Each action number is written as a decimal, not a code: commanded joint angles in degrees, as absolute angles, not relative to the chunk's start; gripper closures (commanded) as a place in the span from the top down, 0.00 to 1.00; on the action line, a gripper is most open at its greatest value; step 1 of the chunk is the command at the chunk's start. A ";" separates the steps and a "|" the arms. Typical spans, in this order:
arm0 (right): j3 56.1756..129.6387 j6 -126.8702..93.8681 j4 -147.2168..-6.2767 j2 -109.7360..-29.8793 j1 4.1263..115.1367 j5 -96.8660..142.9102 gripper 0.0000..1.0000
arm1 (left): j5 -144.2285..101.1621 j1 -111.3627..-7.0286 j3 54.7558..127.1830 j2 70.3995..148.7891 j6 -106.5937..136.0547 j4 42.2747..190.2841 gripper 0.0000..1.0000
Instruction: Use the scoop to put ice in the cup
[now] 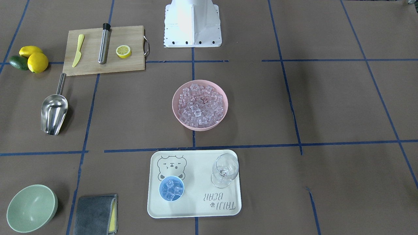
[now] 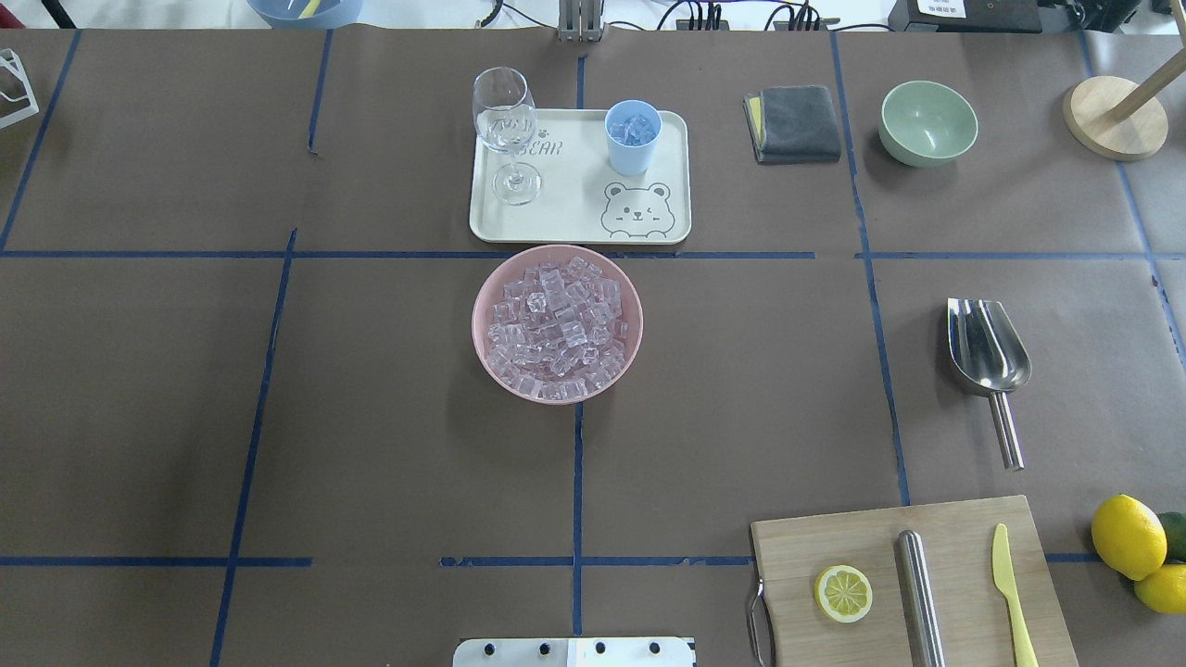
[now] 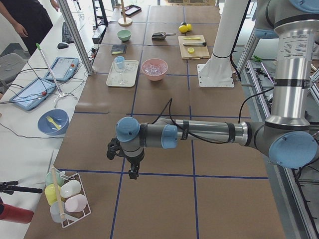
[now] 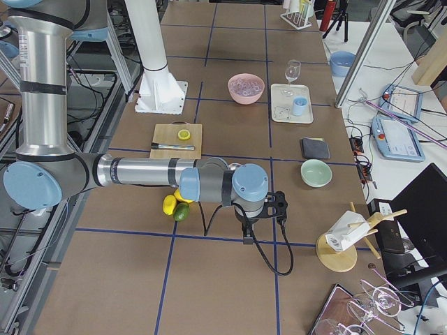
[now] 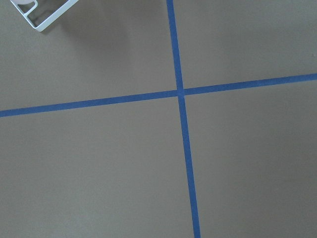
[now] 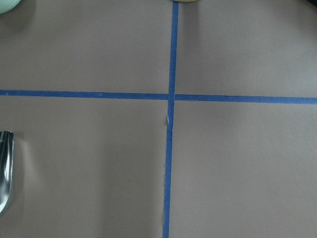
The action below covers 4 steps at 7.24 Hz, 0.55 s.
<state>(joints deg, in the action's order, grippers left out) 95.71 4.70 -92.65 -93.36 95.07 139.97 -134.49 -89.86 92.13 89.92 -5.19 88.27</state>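
The ice (image 1: 200, 105) fills a pink bowl (image 2: 482, 320) at the table's middle. The light-blue cup (image 1: 171, 188) stands on a cream tray (image 1: 225, 209) and holds several ice cubes; it also shows in the overhead view (image 2: 633, 136). The steel scoop (image 2: 987, 347) lies empty on the table on the robot's right, trough toward the far side. Its edge shows in the right wrist view (image 6: 4, 168). My left gripper (image 3: 132, 174) and right gripper (image 4: 247, 239) hang over bare table at opposite ends, the right one near the scoop. I cannot tell whether they are open or shut.
A wine glass (image 2: 505, 130) stands on the tray. A cutting board (image 2: 964, 547) carries a lemon half, a steel cylinder and a yellow knife. Lemons (image 2: 1129, 537), a green bowl (image 2: 928, 122) and a grey cloth (image 2: 792, 123) lie on the right side.
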 commanded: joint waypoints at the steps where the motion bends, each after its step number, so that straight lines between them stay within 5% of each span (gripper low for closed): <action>1: 94.58 2.74 -92.55 -93.43 95.71 143.07 1.00 | -134.91 -90.78 91.23 90.18 -4.92 88.24 1.00; 4: 94.22 2.90 -92.11 -93.43 95.71 142.21 1.00 | -134.91 -91.49 91.49 90.35 -4.92 88.24 1.00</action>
